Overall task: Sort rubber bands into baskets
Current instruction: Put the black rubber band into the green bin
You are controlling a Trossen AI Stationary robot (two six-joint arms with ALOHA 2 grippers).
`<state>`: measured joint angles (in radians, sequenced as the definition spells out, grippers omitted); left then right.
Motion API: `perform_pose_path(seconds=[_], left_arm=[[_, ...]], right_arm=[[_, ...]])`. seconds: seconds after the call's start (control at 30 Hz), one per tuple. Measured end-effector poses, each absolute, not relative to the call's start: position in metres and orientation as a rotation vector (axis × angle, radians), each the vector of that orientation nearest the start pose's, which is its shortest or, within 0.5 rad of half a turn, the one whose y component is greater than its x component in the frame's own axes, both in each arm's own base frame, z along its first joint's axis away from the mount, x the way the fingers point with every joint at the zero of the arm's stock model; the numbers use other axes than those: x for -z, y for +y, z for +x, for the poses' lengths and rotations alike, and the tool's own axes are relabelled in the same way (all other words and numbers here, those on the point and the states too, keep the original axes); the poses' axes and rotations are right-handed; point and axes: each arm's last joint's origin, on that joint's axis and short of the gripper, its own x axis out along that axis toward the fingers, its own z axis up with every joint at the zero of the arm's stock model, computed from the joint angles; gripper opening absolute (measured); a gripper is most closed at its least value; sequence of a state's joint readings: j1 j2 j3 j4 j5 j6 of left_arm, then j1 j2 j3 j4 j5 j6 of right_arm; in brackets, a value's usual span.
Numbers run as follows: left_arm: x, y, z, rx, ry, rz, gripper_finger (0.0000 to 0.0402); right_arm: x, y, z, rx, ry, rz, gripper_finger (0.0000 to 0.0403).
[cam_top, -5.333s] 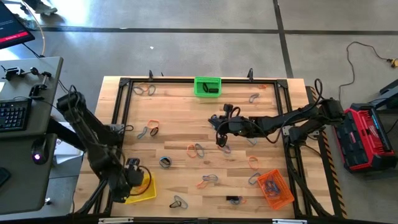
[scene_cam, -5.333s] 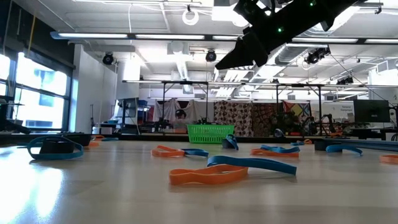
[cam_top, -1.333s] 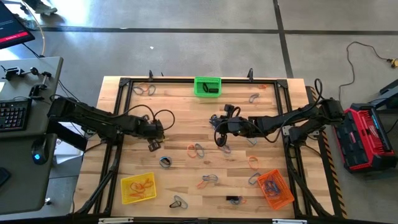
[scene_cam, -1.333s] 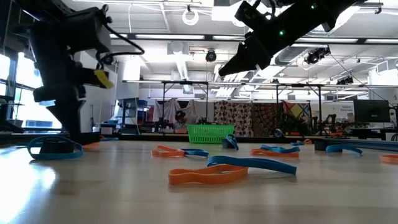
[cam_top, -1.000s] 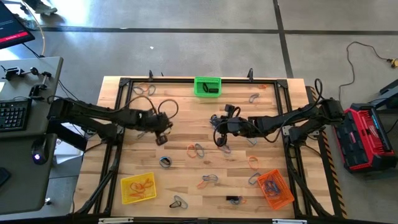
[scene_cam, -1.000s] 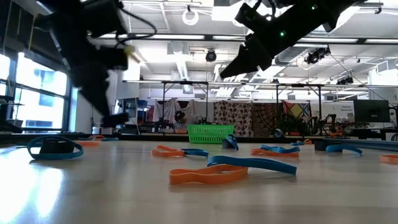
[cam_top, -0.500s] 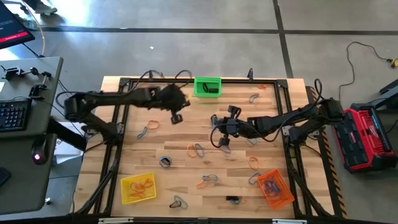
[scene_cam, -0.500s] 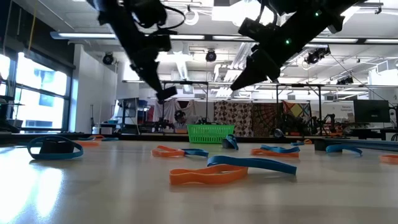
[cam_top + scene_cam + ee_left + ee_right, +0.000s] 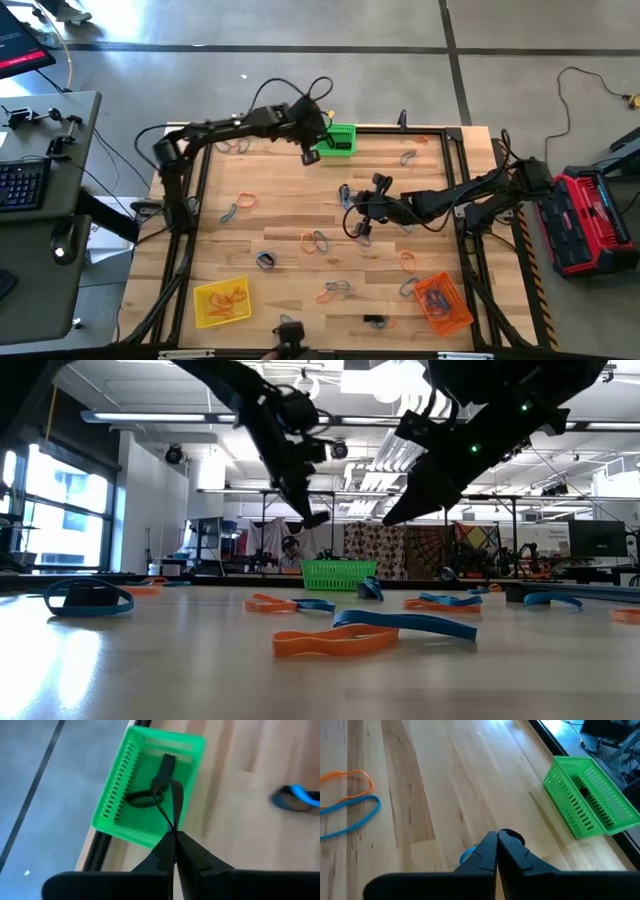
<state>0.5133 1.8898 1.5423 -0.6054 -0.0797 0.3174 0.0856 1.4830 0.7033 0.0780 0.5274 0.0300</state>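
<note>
The yellow basket [image 9: 222, 302] sits near the tabletop's [image 9: 290, 215] front left corner with orange bands in it. Loose rubber bands [image 9: 318, 240] lie scattered over the wood: an orange one and a grey one toward the left edge, a few near the back left corner, a blue one [image 9: 265, 260] in the front middle, and more toward the front edge.

The left hand [image 9: 309, 156] hangs over the back edge just beside the green basket [image 9: 341, 139], which stands at the middle of that edge. Its fingers are pressed together on a black rubber band [image 9: 167, 795]; in the left wrist view the loop dangles from the fingertips over the basket's opening, where another black band [image 9: 140, 800] already lies.

The right hand [image 9: 361, 228] is low over the middle of the tabletop, fingers closed tight. In the right wrist view a blue band [image 9: 469, 854] shows just beyond the fingertips; whether it is gripped or only touched I cannot tell. Farther off in that view lie an orange band [image 9: 345, 777] and another blue one side by side.

The orange basket [image 9: 442, 303] sits tilted near the front right corner, holding blue bands.
</note>
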Motion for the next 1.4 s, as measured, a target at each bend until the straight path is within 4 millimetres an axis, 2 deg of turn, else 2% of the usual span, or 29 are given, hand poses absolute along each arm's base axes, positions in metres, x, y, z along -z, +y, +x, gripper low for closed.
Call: perform_pose_path(seconds=[0.27,0.5,0.6,1.0,1.17,1.4], left_arm=[[-0.224,0.238,0.378,-0.365,1.093,0.116,0.0],[-0.197,0.251,0.388,-0.317,1.163,0.167,0.0],[-0.19,0.252,0.39,-0.301,1.178,0.184,0.0],[-0.186,0.252,0.391,-0.209,1.163,0.193,0.0],[-0.173,0.251,0.393,-0.174,1.197,0.201,0.0],[-0.168,0.252,0.394,-0.196,1.209,0.213,0.0]], right_arm=[[-0.177,0.01,0.284,0.436,0.666,-0.188,0.0],[-0.177,0.01,0.284,0.443,0.666,-0.191,0.0],[-0.177,0.01,0.284,0.443,0.666,-0.191,0.0],[-0.177,0.01,0.284,0.442,0.666,-0.191,0.0],[-0.177,0.01,0.284,0.441,0.667,-0.191,0.0],[-0.177,0.01,0.284,0.438,0.667,-0.19,0.0]])
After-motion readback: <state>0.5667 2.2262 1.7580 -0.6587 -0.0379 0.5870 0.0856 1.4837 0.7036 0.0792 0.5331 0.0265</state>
